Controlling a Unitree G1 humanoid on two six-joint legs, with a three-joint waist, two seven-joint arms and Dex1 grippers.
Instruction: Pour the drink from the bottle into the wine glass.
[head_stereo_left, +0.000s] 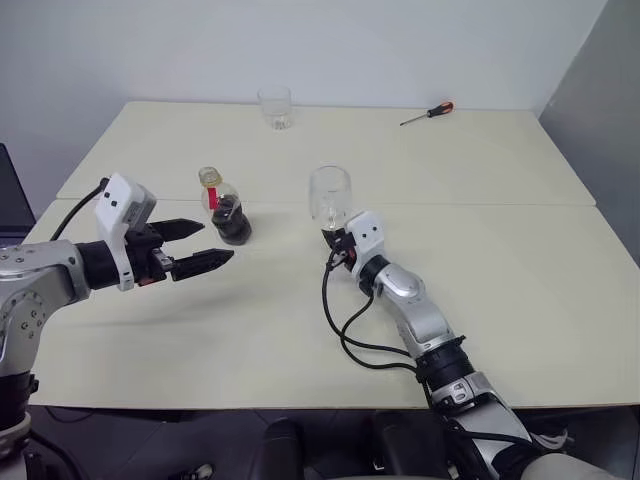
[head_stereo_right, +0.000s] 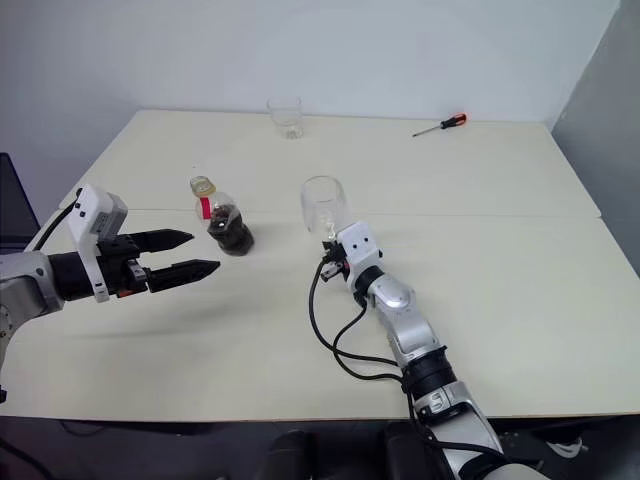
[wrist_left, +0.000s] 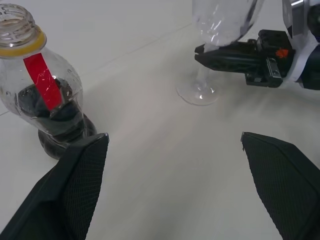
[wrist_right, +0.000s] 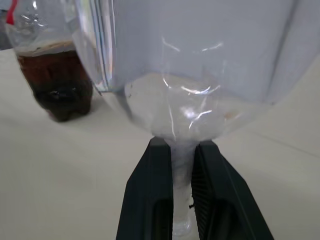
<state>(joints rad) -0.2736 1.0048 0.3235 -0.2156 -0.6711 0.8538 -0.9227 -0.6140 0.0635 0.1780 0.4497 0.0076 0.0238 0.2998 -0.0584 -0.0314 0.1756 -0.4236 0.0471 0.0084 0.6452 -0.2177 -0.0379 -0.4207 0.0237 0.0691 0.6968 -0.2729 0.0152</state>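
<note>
The bottle (head_stereo_left: 226, 208) stands upright, uncapped, left of the worktop's (head_stereo_left: 500, 280) centre, just beyond the released left end effector (head_stereo_left: 200, 245), which points level toward it. The right end effector (wrist_right: 182, 165), reaching in from the near edge, is clenched on the wine glass (head_stereo_left: 330, 200) stem.

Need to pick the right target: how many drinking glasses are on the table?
2. The wine glass stands mid-table, its stem gripped by the right end effector, right of the bottle. A short tumbler sits at the far edge.
</note>
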